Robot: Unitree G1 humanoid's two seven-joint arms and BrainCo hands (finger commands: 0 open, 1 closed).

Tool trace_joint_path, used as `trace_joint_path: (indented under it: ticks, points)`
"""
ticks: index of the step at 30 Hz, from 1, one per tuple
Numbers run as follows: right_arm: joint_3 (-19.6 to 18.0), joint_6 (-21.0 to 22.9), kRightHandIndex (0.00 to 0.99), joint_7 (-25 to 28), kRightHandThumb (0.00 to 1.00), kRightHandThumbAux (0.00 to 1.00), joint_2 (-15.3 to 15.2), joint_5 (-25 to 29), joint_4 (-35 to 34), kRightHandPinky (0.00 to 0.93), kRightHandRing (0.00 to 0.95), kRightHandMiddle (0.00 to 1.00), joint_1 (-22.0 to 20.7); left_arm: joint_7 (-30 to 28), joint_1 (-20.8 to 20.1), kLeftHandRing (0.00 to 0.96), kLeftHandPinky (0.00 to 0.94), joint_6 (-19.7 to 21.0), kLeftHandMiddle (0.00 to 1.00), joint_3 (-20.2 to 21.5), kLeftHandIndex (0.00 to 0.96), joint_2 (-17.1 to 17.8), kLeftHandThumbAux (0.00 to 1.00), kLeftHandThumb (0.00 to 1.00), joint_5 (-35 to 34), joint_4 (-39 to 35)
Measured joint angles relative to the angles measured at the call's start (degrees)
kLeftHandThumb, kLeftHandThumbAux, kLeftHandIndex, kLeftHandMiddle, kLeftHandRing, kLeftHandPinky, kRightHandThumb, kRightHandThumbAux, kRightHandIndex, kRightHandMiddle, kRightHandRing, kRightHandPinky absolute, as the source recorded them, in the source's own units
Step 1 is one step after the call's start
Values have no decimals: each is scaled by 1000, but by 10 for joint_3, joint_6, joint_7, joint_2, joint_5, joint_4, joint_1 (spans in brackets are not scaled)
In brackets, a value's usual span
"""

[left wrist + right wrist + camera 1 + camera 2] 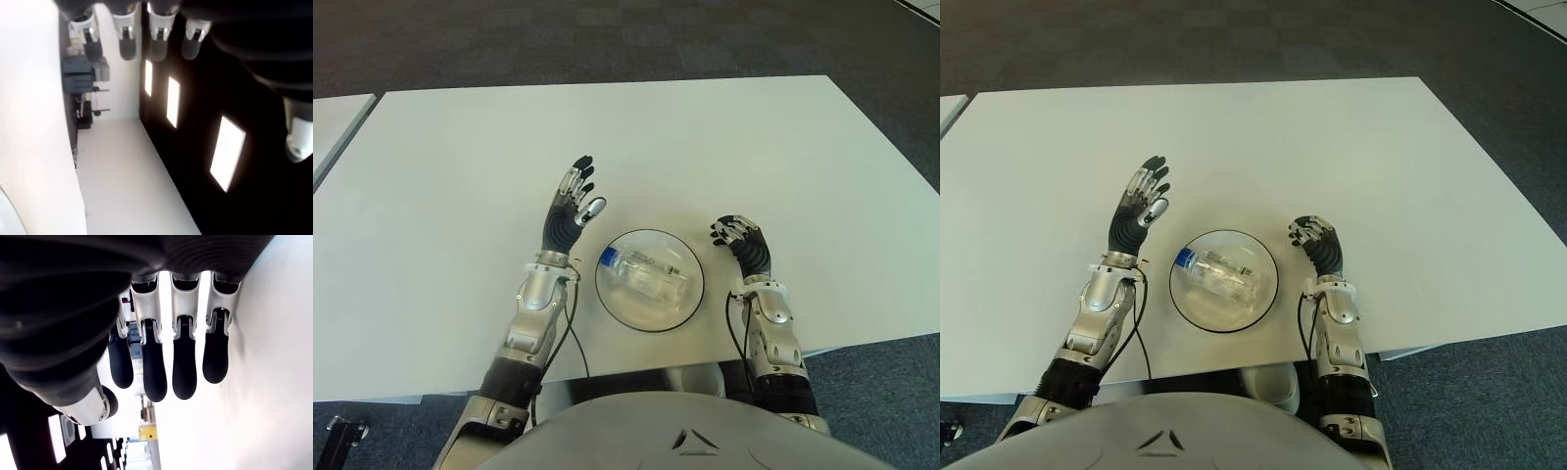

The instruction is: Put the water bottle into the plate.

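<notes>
Lying on its side inside the plate (617, 299), the water bottle (644, 275) has its blue cap pointing toward the robot's left. The plate is a clear round one near the front edge of the white table (734, 147). The left hand (570, 211) shows just to the left of the plate, raised, with its fingers (579, 174) stretched out and spread and nothing in them. The right hand (742, 243) shows just to the right of the plate with its fingers bent inward over an empty palm. Neither hand touches the bottle.
</notes>
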Motion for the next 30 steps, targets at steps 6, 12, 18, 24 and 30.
trace_joint_path:
  ticks: [6,12,18,24,30]
  points:
    - [0,0,430,2,708,732,2,0,0,519,507,509,0,-24,17,0,65,16,0,28,0,-16,554,156,-28,1]
    - [1,0,430,1,708,732,3,-2,0,523,507,511,0,-41,25,38,162,29,41,51,50,-30,590,159,-39,5]
    - [1,0,430,-2,708,733,3,-2,-1,511,504,507,0,-44,44,268,373,47,243,75,236,-32,657,159,-38,4]
    - [1,0,430,-2,709,733,2,-2,0,513,504,508,0,-42,70,380,451,68,345,95,310,-32,742,125,-31,3]
    - [0,0,430,-1,708,733,2,-2,2,518,505,510,0,-31,84,432,474,76,404,109,355,-41,785,94,-12,4]
